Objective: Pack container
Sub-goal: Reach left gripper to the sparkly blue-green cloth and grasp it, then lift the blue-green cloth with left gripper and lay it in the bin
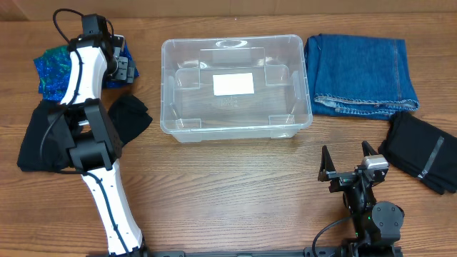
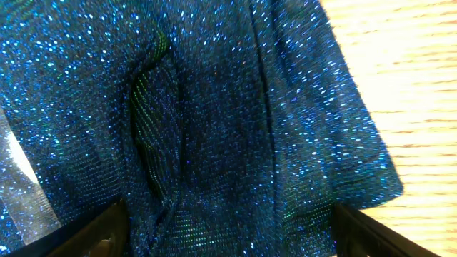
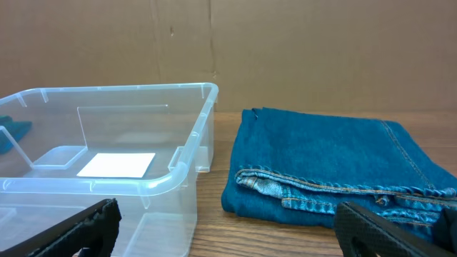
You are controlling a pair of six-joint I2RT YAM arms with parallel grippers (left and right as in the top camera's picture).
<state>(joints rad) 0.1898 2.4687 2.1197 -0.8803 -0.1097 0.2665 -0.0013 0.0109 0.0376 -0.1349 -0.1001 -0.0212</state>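
Note:
The clear plastic container (image 1: 235,125) with a white label on its base stands empty at the table's middle back; it also shows in the right wrist view (image 3: 107,178). My left gripper (image 1: 123,64) is open, low over a sparkly blue garment (image 1: 50,71) at the far left; its fingers straddle the cloth in the left wrist view (image 2: 228,228). My right gripper (image 1: 350,163) is open and empty near the front right, facing the container and the folded blue jeans (image 1: 360,75), which also show in the right wrist view (image 3: 335,171).
A black garment (image 1: 43,143) lies at the left, partly under my left arm. Another folded black garment (image 1: 421,150) lies at the right edge. A cardboard wall (image 3: 285,50) stands behind the table.

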